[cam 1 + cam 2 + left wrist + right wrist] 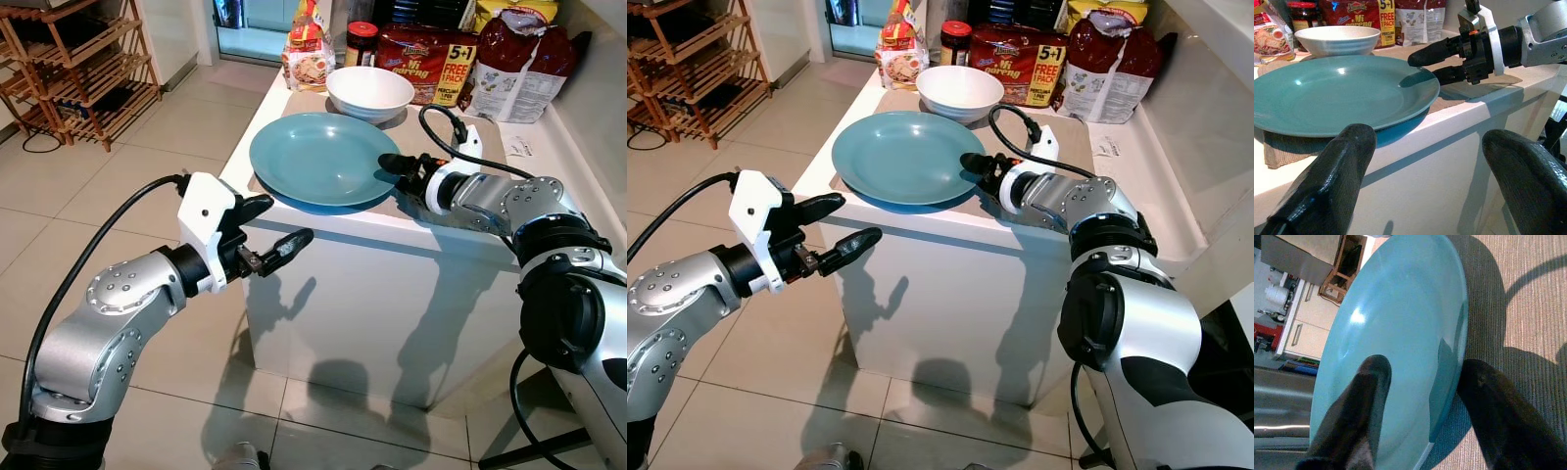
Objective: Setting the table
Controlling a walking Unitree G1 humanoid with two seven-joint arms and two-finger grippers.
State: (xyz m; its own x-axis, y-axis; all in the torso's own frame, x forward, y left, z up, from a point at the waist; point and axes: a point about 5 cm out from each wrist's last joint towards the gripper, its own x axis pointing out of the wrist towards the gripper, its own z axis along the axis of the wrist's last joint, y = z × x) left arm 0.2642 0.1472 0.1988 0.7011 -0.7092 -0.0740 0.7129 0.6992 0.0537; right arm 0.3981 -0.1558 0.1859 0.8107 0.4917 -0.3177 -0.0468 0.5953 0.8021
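I have the right gripper (392, 168) straddling the blue plate's (318, 157) rim, one finger above, one below, jaws not yet closed. The plate lies just behind the white counter's (343, 230) front edge; I'd close gently before lifting. My left gripper (279, 230) waits open in front of that edge.

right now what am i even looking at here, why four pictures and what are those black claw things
It is a humanoid robot with two silver arms. Two pictures come from cameras on its head looking down; the other two come from cameras on each wrist. The black claws are its gripper fingers. On a white counter lie a blue plate on a beige mat, a white bowl and food packets. The right gripper has its fingers astride the plate's rim, one above and one below. The left gripper hangs open in front of the counter, holding nothing.
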